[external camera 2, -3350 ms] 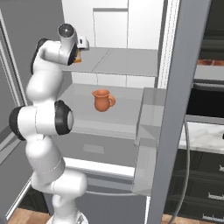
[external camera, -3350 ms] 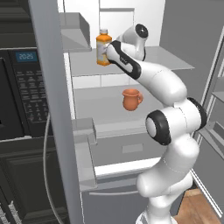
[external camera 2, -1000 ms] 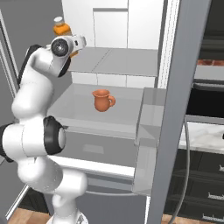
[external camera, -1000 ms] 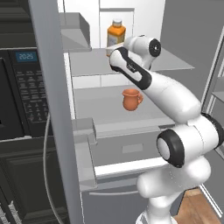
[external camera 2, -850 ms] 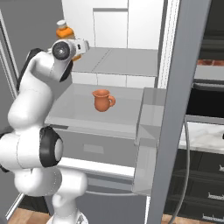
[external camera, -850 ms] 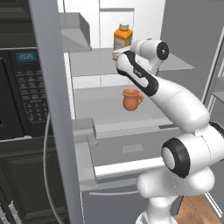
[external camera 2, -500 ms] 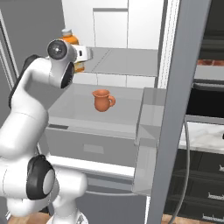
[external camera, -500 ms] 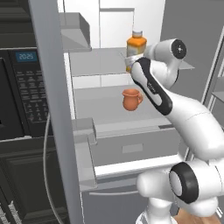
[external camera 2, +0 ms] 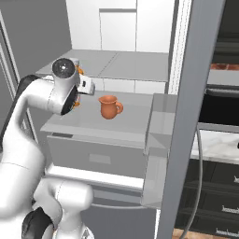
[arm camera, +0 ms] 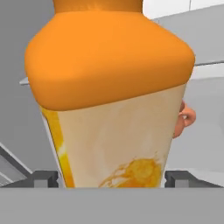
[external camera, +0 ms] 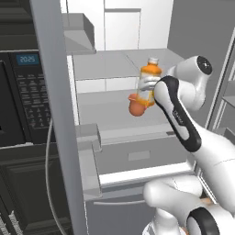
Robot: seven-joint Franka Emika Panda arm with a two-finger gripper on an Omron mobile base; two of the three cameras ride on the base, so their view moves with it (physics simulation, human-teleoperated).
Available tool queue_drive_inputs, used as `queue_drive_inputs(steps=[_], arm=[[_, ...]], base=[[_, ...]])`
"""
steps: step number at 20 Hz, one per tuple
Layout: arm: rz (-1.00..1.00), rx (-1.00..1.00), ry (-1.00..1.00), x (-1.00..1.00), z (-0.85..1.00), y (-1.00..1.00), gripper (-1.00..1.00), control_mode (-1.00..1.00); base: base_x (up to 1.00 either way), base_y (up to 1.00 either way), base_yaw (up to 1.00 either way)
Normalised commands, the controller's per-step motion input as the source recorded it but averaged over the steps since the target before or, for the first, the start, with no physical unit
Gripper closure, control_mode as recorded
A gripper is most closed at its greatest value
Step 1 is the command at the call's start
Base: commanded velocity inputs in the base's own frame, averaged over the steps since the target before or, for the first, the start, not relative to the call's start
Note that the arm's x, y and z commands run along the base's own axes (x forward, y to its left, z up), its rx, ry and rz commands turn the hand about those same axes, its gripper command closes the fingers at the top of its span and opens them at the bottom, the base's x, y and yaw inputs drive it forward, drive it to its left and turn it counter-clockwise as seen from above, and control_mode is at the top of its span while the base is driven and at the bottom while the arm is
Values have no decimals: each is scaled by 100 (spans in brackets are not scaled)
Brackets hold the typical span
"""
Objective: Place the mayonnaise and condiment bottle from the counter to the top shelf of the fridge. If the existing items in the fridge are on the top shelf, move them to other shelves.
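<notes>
My gripper (external camera: 148, 86) is shut on the orange bottle (external camera: 148, 78), one of the existing items, and holds it upright in the air in front of the fridge's middle shelf (external camera 2: 88, 122). In the hand view the bottle (arm camera: 109, 109) spans the gap between the fingertips (arm camera: 43, 178). The terracotta jug (external camera 2: 108, 106) stands on the middle shelf, just behind the bottle and half hidden by it in the left base view. The top shelf (external camera: 105, 64) is bare. A strip of the counter (external camera 2: 219, 145) shows at right. The mayonnaise and the condiment bottle are out of view.
The open fridge door (external camera: 57, 119) with its bin (external camera: 89, 158) stands at the left, beside the black microwave (external camera: 23, 92). A grey drawer (external camera: 137, 155) sits under the middle shelf. In the right base view the door (external camera 2: 186, 116) stands at the right.
The arm has carried the orange bottle off the top shelf, rightward and down in the left base view, to in front of the jug. The jug has not moved.
</notes>
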Motion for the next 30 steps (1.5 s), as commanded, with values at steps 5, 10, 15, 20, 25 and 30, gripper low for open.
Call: queue_drive_inputs(steps=[5, 10, 15, 20, 25, 30], arm=[[0, 37, 0, 0, -98, 16, 100, -100], [0, 1, -1, 80, -34, 68, 100, -100], [-2, -1, -13, 86, -18, 42, 100, -100], [-5, -1, 6, 57, -37, 14, 100, -100], [-10, -5, 17, 2, -65, 0, 100, -100], [-5, -12, 10, 9, -14, 7, 100, -100]], base=[[0, 0, 0], [0, 0, 0], [0, 0, 0], [0, 0, 0], [0, 0, 0], [0, 0, 0]])
